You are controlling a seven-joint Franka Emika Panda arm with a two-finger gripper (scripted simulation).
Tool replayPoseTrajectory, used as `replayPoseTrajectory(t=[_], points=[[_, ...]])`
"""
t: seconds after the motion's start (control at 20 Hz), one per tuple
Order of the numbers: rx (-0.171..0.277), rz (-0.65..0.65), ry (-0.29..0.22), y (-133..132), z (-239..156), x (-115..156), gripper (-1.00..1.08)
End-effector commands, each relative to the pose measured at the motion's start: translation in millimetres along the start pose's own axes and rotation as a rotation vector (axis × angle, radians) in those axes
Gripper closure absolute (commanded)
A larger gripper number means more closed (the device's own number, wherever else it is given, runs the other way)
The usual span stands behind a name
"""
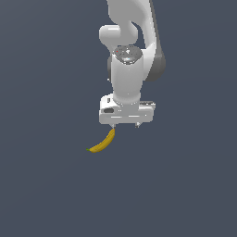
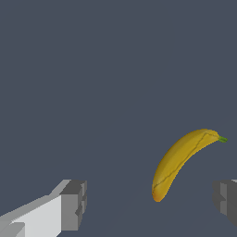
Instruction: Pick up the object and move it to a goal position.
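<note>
1. The claw [image 2: 148, 203] is seen spread wide, its fingers [image 2: 74, 203] well apart and nothing held between them.
2. The banana [image 1: 102, 143] is found lying on the grey floor [image 1: 46, 185], just below the claw and reaching away toward the exterior view's left.
3. Its long axis is judged slanted across the claw's gap, nearer one finger; a sideways shift and descent are called for.

The banana [image 2: 180, 159] is yellow, shading to orange at one end, with a green tip and thin dark lines. The gripper [image 1: 125, 125] is white with grey fingertips [image 2: 74, 203]. The ground [image 1: 46, 185] is plain slate blue.
</note>
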State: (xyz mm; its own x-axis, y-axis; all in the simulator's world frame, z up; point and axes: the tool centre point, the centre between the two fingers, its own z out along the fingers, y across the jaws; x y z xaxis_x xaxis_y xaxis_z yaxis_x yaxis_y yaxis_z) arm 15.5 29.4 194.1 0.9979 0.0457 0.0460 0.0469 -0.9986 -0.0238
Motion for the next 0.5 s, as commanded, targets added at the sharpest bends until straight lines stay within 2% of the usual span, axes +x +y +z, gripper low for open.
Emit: replayPoseTrajectory(t=[0.0, 0.45], points=[[0.0, 0.0, 0.0, 0.0, 0.0, 0.0, -0.92], [0.022, 0.0, 0.017, -8.7, -16.0, -1.5, -0.92]])
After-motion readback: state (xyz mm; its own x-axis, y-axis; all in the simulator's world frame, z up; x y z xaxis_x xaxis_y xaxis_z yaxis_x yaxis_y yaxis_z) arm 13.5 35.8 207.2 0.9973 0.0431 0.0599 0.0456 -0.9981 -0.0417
